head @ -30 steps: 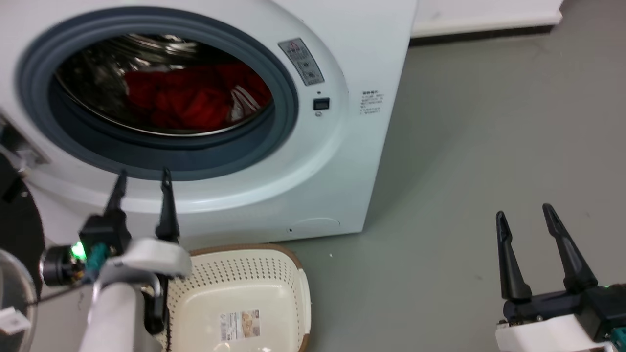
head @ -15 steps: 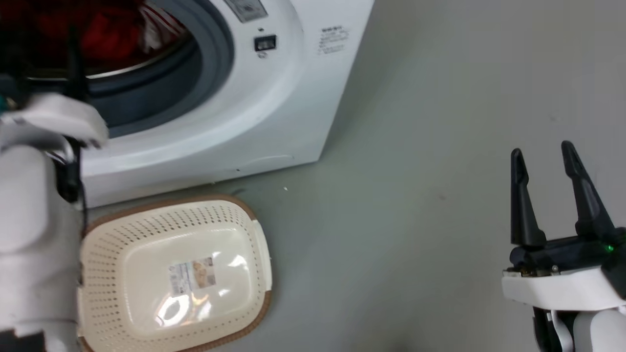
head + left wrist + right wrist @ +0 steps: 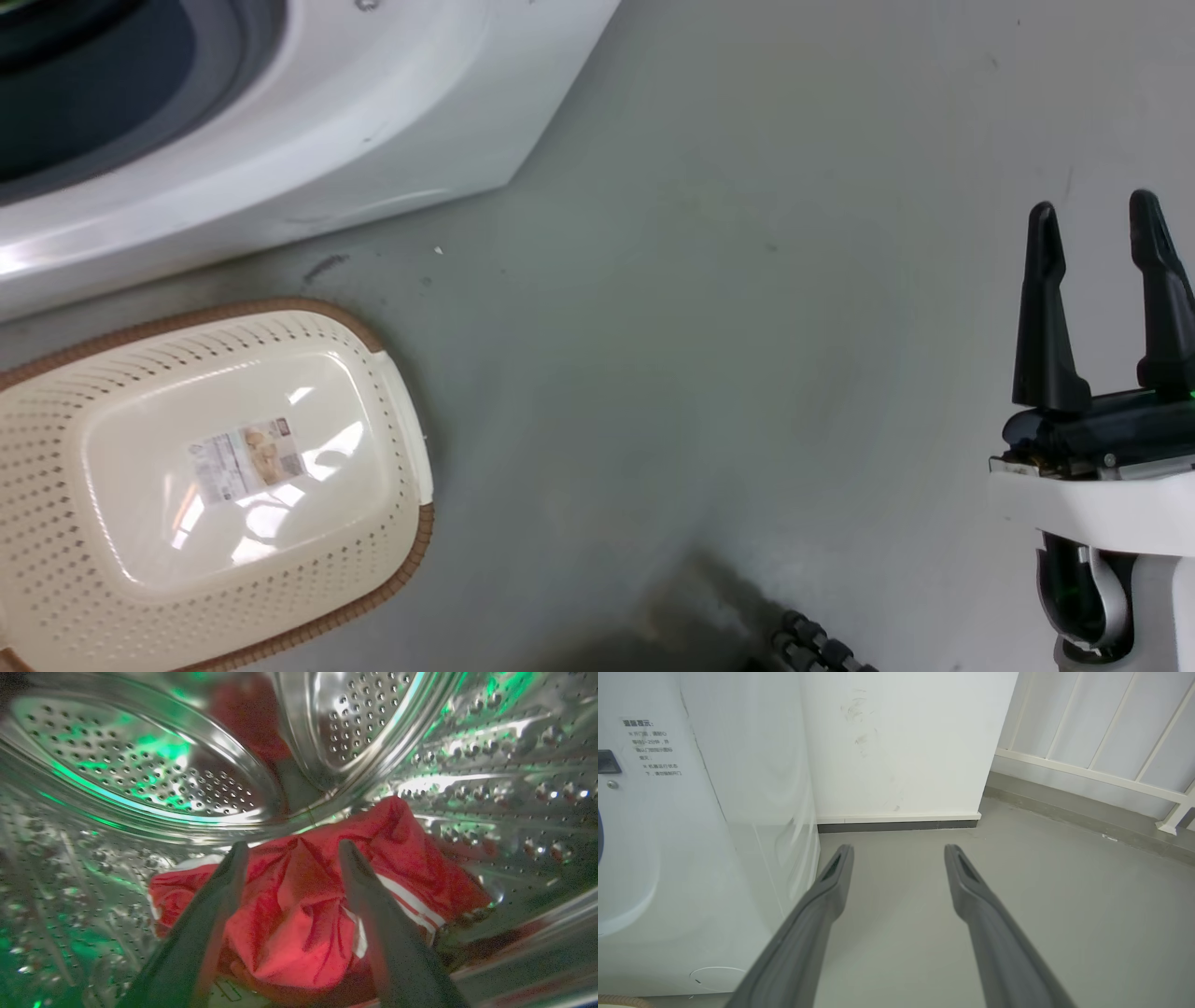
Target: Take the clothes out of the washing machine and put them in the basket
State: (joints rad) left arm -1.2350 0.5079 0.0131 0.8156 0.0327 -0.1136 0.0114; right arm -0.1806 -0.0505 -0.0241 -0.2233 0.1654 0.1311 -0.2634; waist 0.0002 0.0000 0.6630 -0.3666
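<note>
Change since earlier frames: the head camera has dipped toward the floor (image 3: 747, 327), so the washing machine (image 3: 280, 140) now sits at the upper left corner of its view. The left gripper (image 3: 289, 847), outside the porthole a second ago, now reaches inside the drum (image 3: 140, 779).
Washing machine: white front-loader; its lower front edge meets the grey floor.
Drum: perforated steel, tinted green by the gripper's lamp.
Basket (image 3: 308, 331): cream with a brown rim, on the floor just beside the machine's lower front edge; its labelled bottom is bare of garments.
Clothes (image 3: 299, 914): a red heap with white stripes on the drum's bottom wall, near its back edge.
Left gripper: fingers spread wide on either side of a raised fold of the heap; whether the tips touch the cloth cannot be told.
Right gripper (image 3: 1094, 205): fingers apart and holding nothing, over bare floor well apart from the basket.
Step in hand: reaching for the first garment, probably. The grasp likely goes best if the fingers sink further into the thick central fold before closing, rather than pinching the thin striped hem. The load should then be lifted clear of the drum's front lip before it is drawn out.
</note>
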